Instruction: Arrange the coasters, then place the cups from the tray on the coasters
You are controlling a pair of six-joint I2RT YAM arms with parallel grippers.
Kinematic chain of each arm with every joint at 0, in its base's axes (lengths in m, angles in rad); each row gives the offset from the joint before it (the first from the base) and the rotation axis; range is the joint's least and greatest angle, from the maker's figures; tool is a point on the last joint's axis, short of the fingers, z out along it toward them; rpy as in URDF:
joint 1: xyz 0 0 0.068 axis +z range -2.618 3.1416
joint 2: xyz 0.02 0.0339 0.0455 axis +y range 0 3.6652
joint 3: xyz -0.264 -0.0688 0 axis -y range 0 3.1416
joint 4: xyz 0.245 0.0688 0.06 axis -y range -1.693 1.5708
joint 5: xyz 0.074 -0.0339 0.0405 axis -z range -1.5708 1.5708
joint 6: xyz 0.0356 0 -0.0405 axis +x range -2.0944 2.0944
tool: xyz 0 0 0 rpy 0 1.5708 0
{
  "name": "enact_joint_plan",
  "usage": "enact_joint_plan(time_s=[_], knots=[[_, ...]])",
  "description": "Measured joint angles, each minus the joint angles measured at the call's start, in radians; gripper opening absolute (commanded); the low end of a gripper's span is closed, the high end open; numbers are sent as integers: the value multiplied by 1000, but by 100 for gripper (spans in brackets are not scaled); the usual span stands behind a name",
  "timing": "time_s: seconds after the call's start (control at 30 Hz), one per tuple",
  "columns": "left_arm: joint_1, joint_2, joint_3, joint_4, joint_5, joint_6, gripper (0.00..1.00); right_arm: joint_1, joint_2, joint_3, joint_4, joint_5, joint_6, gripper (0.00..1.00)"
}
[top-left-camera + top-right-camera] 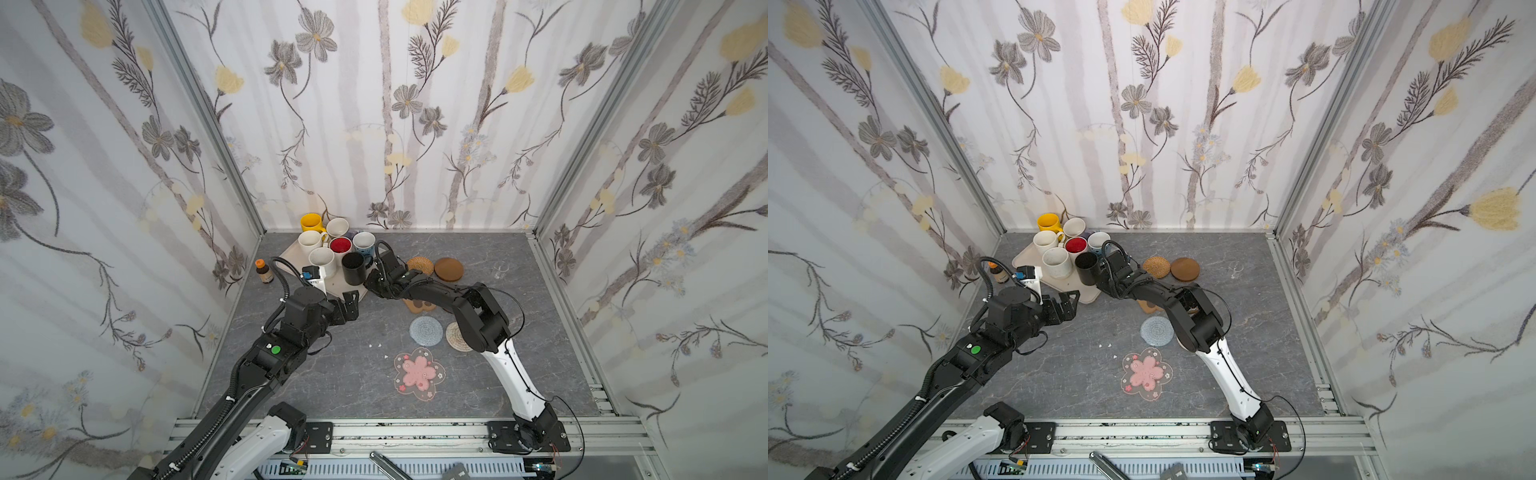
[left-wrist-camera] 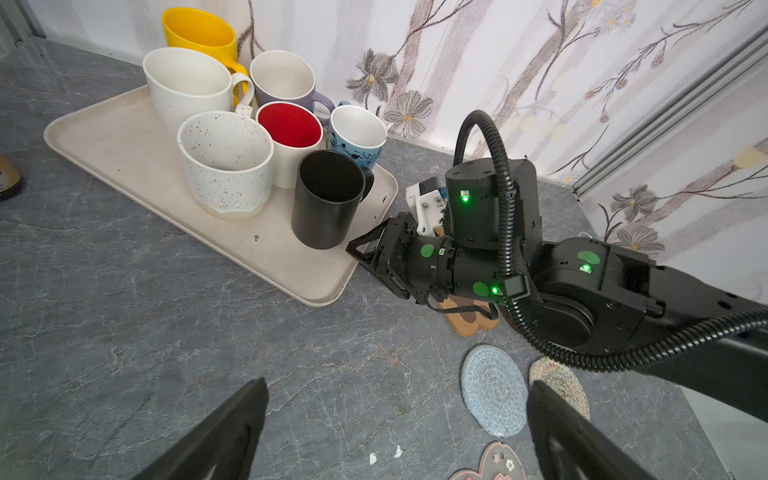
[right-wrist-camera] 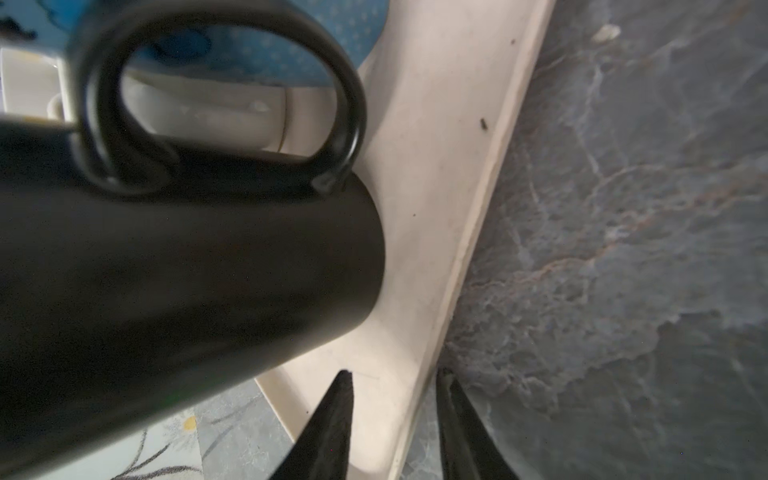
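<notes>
In both top views the beige tray point(image 1: 292, 254) point(image 1: 1077, 291) sits at the far left of the grey table point(image 1: 332, 382), with seven mugs crowded upright on it. The black mug point(image 1: 354, 268) point(image 1: 1087, 268) stands by the tray's right rim, and the right gripper point(image 1: 369, 284) point(image 1: 1100, 283) is low just beside it. The left gripper point(image 1: 351, 298) point(image 1: 1069, 297) hangs near the tray's front corner. To the right of the tray lie the rattan coaster point(image 1: 420, 265) and the wooden coaster point(image 1: 449, 269). The knitted coaster point(image 1: 426, 330) and the blossom coaster point(image 1: 419, 373) lie nearer.

From the left wrist, the black mug point(image 2: 326, 208) is a matt, straight-sided cylinder, upright on the tray point(image 2: 124, 153). It is close beside the speckled mug point(image 2: 226, 166) and the red-lined mug point(image 2: 289, 124). The left gripper point(image 2: 398, 384) is spread wide over bare table, holding nothing.

From the right wrist, the black mug point(image 3: 187, 270) fills much of the left half of the view (its glossy loop handle faces the camera). The right gripper point(image 3: 395, 374) has its jaws narrowed astride the raised rim of the tray point(image 3: 436, 166). I cannot tell whether they press on it.
</notes>
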Motion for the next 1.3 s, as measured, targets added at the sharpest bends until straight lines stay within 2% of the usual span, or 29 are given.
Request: enact_joint_plan(time_s=[0.17,0.43,0.87,1.3], knots=[[5,-5,-1,0,0,0,100,7,1,0,-21,0,3,20],[11,-4,-2,0,0,1,100,10,1,0,-39,4,25,0],[38,1,0,0,8,19,100,10,-37,-99,61,3,34,0],[99,75,0,0,23,19,100,3,-152,-305,151,0,-1,0]])
